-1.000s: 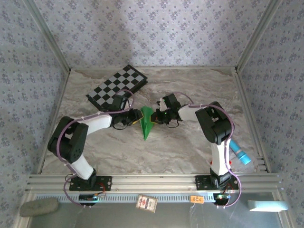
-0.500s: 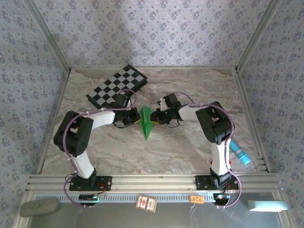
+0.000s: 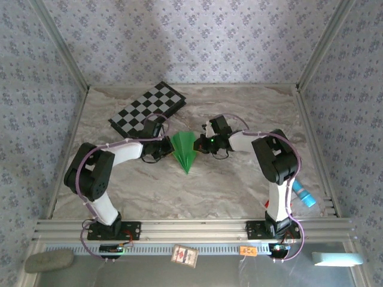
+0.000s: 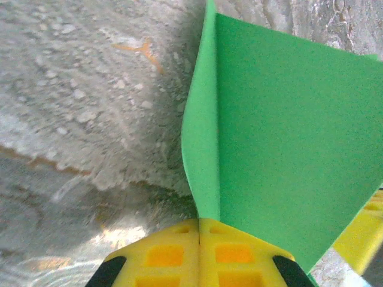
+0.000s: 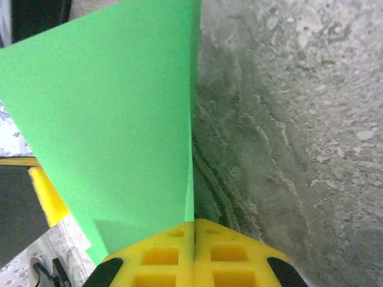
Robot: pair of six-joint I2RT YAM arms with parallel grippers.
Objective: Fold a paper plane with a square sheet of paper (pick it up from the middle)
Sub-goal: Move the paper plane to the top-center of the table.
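The bright-green paper plane (image 3: 184, 150) lies mid-table as a pointed dart, its tip toward the near edge and its wings spread. My left gripper (image 3: 167, 149) is at its left wing and my right gripper (image 3: 201, 144) is at its right wing. In the left wrist view the yellow fingers (image 4: 161, 254) meet and pinch the edge of the green paper plane (image 4: 287, 137). The right wrist view shows the same: yellow fingers (image 5: 233, 254) are shut on the corner of the paper plane (image 5: 119, 119).
A black-and-white checkered board (image 3: 146, 107) lies at the back left, close behind the left arm. A blue cylinder (image 3: 303, 195) rests by the right rail. Patterned walls close in the marble table (image 3: 239, 185) on three sides.
The plane's wings now stand spread wider than a second ago. The right gripper has drawn slightly right, and the left arm's elbow has shifted.
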